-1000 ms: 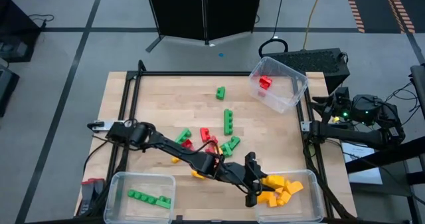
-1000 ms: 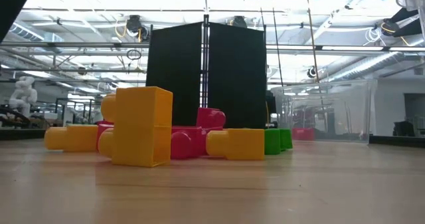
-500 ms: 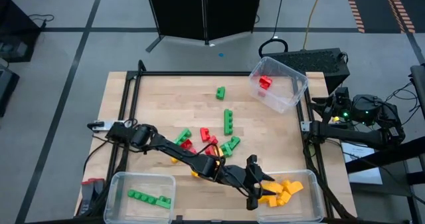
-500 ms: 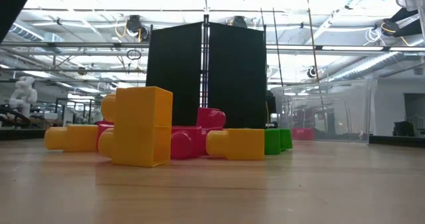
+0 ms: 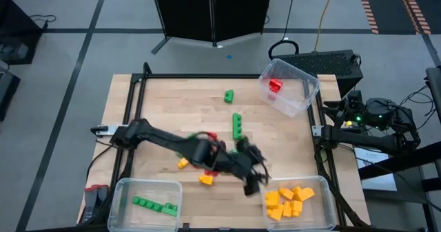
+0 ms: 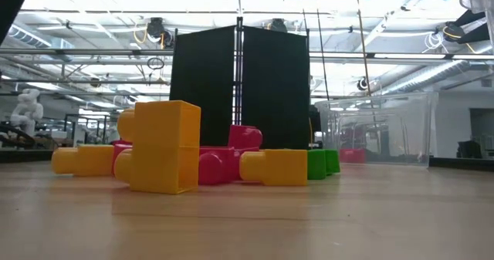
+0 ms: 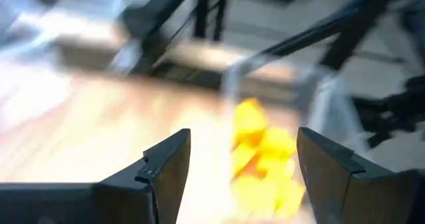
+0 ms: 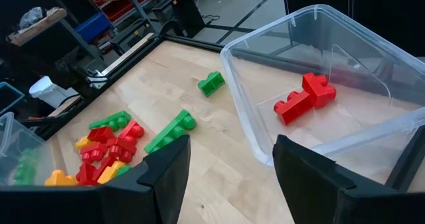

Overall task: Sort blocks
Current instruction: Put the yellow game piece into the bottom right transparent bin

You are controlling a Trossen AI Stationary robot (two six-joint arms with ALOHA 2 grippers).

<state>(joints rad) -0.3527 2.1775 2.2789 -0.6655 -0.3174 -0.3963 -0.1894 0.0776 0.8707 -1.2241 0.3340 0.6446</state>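
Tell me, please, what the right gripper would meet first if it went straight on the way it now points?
Probably the clear bin holding red blocks: the open right gripper faces its near wall, with only bare table between, though depth is hard to judge.

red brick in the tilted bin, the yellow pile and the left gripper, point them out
red brick (image 8: 305, 98), right wrist view, middle of its studded top
yellow pile (image 5: 289, 200), high view, centre of the heap
left gripper (image 7: 242, 171), left wrist view, midway between its open fingertips

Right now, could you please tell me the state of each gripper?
Left gripper: open, holding nothing, beside the bin of yellow blocks.
Right gripper: open, holding nothing, at the table's right edge.
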